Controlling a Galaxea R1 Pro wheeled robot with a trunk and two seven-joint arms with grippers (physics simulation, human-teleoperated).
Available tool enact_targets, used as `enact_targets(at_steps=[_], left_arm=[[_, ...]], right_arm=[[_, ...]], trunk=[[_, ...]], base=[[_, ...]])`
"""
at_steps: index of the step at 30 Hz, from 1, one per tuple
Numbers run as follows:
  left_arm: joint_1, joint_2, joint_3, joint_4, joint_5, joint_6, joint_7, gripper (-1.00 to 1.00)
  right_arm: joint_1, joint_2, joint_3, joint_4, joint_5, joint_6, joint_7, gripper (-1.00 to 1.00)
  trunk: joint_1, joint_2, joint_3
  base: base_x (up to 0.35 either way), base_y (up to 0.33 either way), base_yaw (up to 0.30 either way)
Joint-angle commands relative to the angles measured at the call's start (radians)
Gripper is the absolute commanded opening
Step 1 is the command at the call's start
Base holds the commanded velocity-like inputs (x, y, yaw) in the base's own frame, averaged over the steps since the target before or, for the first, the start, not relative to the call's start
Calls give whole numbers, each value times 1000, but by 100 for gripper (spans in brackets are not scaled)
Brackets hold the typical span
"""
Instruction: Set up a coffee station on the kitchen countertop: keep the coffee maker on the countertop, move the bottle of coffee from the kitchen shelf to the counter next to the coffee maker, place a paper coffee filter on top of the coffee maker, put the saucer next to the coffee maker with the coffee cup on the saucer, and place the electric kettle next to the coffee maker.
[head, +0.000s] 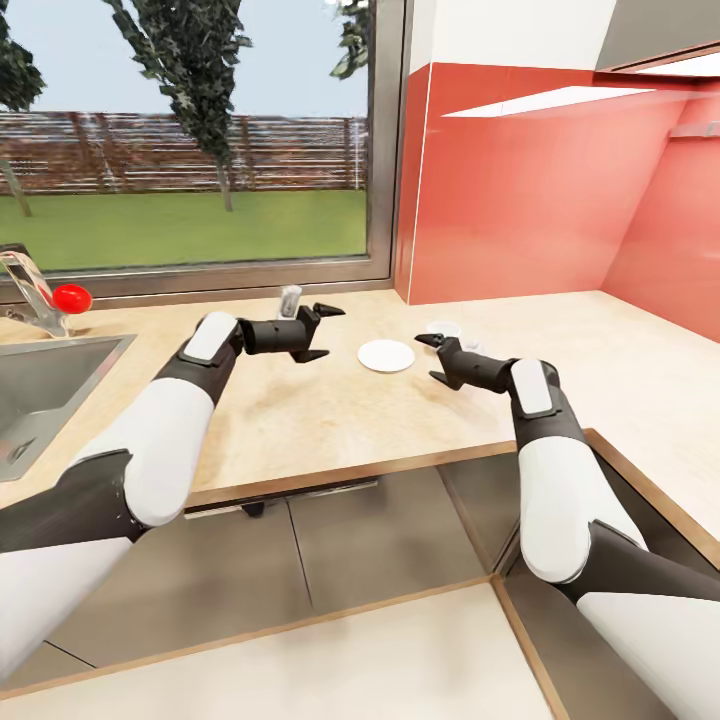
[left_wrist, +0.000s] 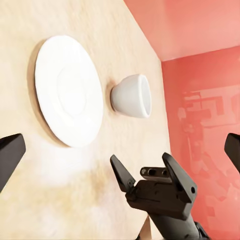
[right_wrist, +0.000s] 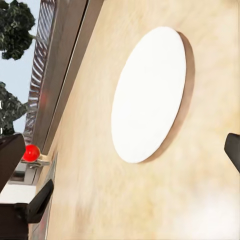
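Saucer (head: 386, 355) is lying flat on the worktop (head: 330, 425) between your tools in the head view, coffee cup (head: 444, 329) just beyond; left tool (head: 322, 332) and right tool (head: 432, 358) are both gaping empty. Left wrist view: the cup (left_wrist: 131, 95) is standing beside the saucer (left_wrist: 69, 90), mouth up, so grip its rim. Right wrist view: the saucer (right_wrist: 148, 94) is sitting bare.

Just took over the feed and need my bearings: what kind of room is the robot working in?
A home kitchen, by the look of it: a light wood-grain countertop above grey cabinet fronts, a steel sink with a tap under a garden window, and a white saucer and coffee cup on the counter.
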Motion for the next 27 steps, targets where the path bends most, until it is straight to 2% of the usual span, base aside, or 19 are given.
enact_targets(at_steps=[1, 9, 27], left_arm=[[-1, -1, 4, 0, -2, 6, 2, 100], [-47, 0, -11, 69, -2, 6, 1, 100], [-58, 2, -7, 75, -2, 6, -2, 100]], right_arm=[[-1, 1, -6, 1, 10, 3, 9, 100], [-2, 1, -5, 9, 10, -8, 9, 100], [-1, 1, -5, 12, 10, -9, 9, 100]], trunk=[[0, 0, -1], [0, 0, -1], [0, 0, -1]], base=[[0, 0, 0], [0, 0, 0], [38, -18, 0]])
